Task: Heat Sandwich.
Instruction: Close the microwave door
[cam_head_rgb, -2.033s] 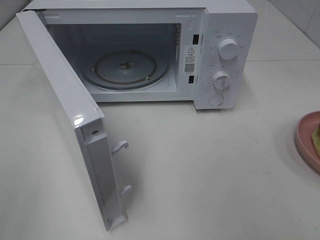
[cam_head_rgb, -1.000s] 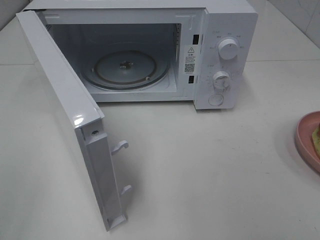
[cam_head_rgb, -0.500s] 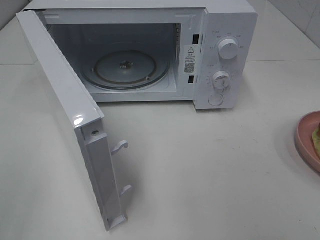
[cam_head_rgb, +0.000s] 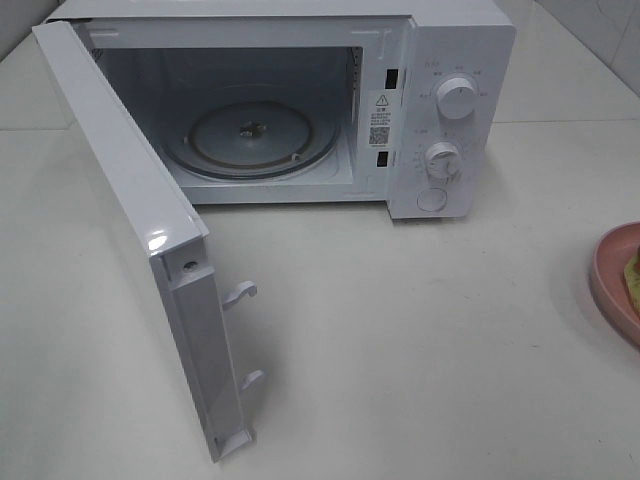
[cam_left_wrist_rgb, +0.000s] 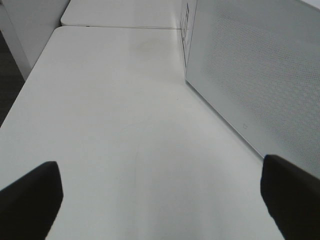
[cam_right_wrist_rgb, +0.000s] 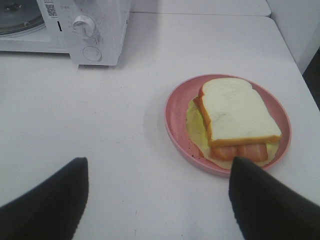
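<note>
The sandwich (cam_right_wrist_rgb: 240, 112), white bread over orange slices and a yellowish layer, lies on a round pink plate (cam_right_wrist_rgb: 172, 115). In the right wrist view my right gripper (cam_right_wrist_rgb: 159, 165) is open and empty, a short way in front of the plate, its dark fingers (cam_right_wrist_rgb: 50, 205) spread wide. In the high view only an edge of the plate (cam_head_rgb: 612, 275) and a sliver of sandwich (cam_head_rgb: 633, 275) show at the right border. My left gripper (cam_left_wrist_rgb: 159, 170) is open over bare table beside the microwave door (cam_left_wrist_rgb: 260, 75). Neither gripper shows in the high view.
The white microwave (cam_head_rgb: 450, 60) stands at the back with its door (cam_head_rgb: 130, 200) swung out to the left and its glass turntable (cam_head_rgb: 250, 135) bare. Two knobs (cam_head_rgb: 457, 98) and a button sit on its right panel. The white table (cam_head_rgb: 400, 330) stretches between microwave and plate.
</note>
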